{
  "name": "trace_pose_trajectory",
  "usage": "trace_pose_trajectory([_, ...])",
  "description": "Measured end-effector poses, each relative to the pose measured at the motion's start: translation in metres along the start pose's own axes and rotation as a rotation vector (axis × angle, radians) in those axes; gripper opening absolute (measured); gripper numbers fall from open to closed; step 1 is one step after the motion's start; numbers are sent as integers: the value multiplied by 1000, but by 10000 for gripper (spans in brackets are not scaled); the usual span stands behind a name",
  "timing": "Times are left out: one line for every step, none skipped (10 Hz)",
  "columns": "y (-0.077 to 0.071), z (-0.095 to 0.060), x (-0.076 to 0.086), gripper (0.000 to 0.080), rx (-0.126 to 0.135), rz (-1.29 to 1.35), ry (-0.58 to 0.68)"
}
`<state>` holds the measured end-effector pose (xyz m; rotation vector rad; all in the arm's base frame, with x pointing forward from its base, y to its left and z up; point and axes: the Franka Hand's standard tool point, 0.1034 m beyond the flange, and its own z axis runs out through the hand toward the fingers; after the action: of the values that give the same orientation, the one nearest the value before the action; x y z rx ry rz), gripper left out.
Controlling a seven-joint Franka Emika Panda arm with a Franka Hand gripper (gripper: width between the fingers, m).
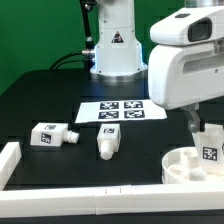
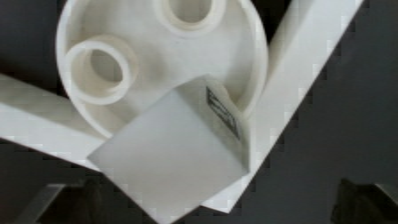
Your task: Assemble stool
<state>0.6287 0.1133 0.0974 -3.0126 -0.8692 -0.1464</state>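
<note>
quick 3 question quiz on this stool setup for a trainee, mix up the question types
1. True or false: the seat disc lies at the exterior view's right.
2. How many legs lie on the table, apart from the seat disc?
3. The tool is: A) shut on a leg, B) open, C) out of view.

Key: 1 true; 2 two; 3 B.
</note>
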Motion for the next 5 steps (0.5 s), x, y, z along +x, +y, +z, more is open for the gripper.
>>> trace_pose_trajectory([6, 2, 4, 649, -22, -167, -5])
trace_pose_trajectory([8, 6, 9, 649, -57, -350, -24])
trace_pose_trajectory([1, 23, 4, 649, -52, -462, -56])
trace_pose_trajectory([2, 23, 4, 649, -52, -455, -56])
trace_pose_trajectory([3, 23, 4, 649, -53, -433, -55])
